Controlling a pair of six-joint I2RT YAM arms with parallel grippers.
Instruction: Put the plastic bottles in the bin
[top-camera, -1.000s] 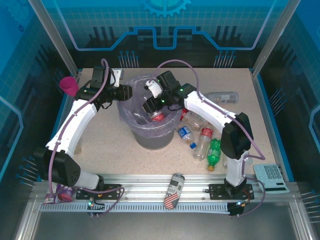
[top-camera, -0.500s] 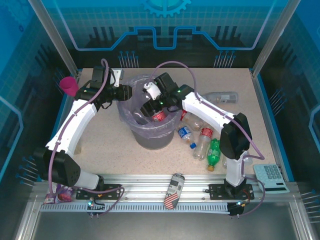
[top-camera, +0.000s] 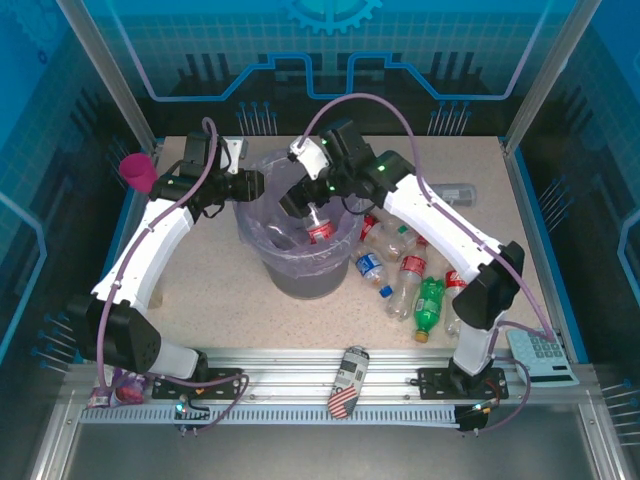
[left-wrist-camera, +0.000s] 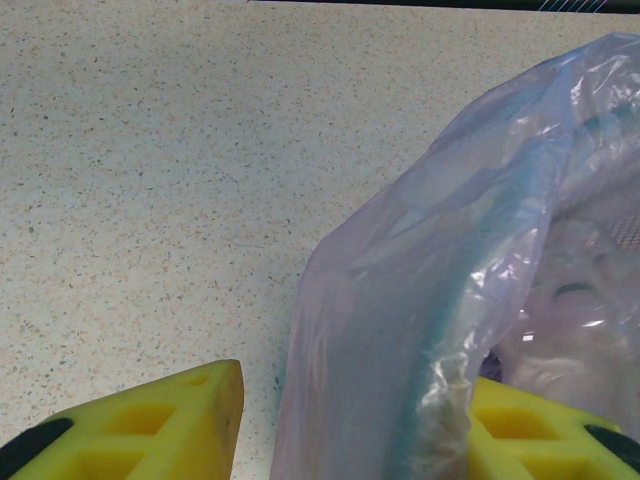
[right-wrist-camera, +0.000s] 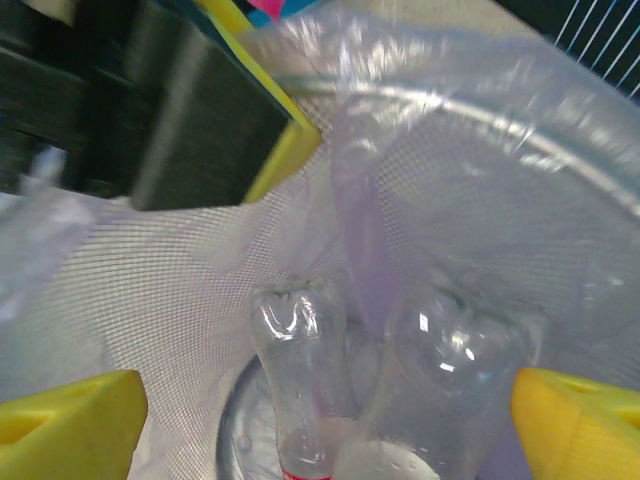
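The right gripper (top-camera: 298, 203) hangs over the mouth of the bin (top-camera: 305, 282) with its yellow fingers (right-wrist-camera: 70, 420) spread wide and nothing between them. Straight below it, two clear bottles (right-wrist-camera: 300, 345) lie inside the lavender bag (right-wrist-camera: 420, 150), and the overhead camera shows a red label (top-camera: 320, 232) in there. The left gripper (top-camera: 250, 186) is at the bin's far left rim, partly open around it – bag and rim edge are between its fingers (left-wrist-camera: 150, 430). More bottles lie in a loose pile (top-camera: 400, 262) on the table (top-camera: 200, 290) just right of the bin, the green bottle (top-camera: 428, 304) at the near end. One clear bottle (top-camera: 452, 192) lies apart – farther back on the right.
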